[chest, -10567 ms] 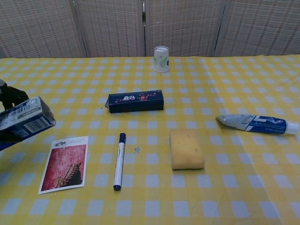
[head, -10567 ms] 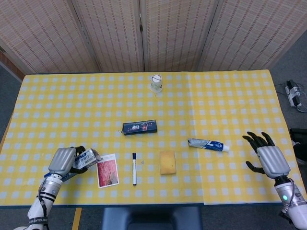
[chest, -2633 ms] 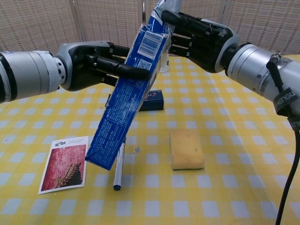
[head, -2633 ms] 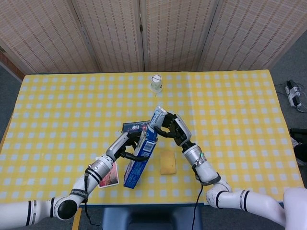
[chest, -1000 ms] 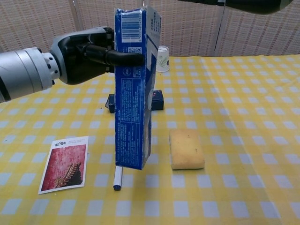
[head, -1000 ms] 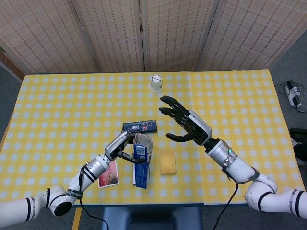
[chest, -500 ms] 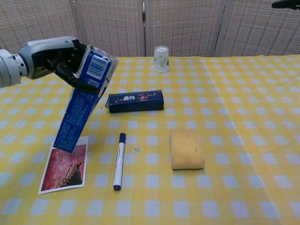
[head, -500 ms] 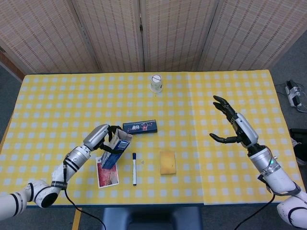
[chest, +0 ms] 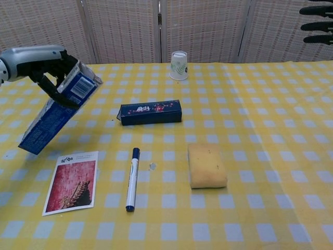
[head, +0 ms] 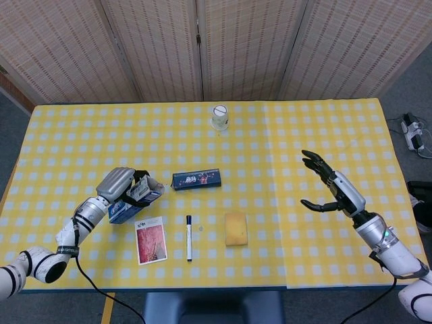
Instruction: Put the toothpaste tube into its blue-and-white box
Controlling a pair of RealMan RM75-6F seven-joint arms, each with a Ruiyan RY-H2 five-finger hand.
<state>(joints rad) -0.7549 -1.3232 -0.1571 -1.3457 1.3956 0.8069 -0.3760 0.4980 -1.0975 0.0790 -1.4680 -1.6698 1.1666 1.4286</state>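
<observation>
My left hand (head: 116,183) grips the blue-and-white toothpaste box (head: 137,199) near its upper end, at the left of the table. In the chest view the box (chest: 56,115) hangs tilted, open end up and right, lower end down-left above the cloth, with the left hand (chest: 37,58) on top of it. No toothpaste tube shows on the table or sticking out of the box. My right hand (head: 332,187) hovers open over the right side, fingers spread and holding nothing; only its fingertips (chest: 316,24) show in the chest view.
A dark blue box (head: 196,179) lies mid-table, with a marker (head: 188,237), a yellow sponge (head: 236,229) and a picture card (head: 151,240) nearer the front. A paper cup (head: 219,117) stands at the back. The yellow checked cloth (head: 304,135) covers the table.
The left hand has carried the box further left and lower, tilting it flatter. The right hand has dropped slightly and stays open.
</observation>
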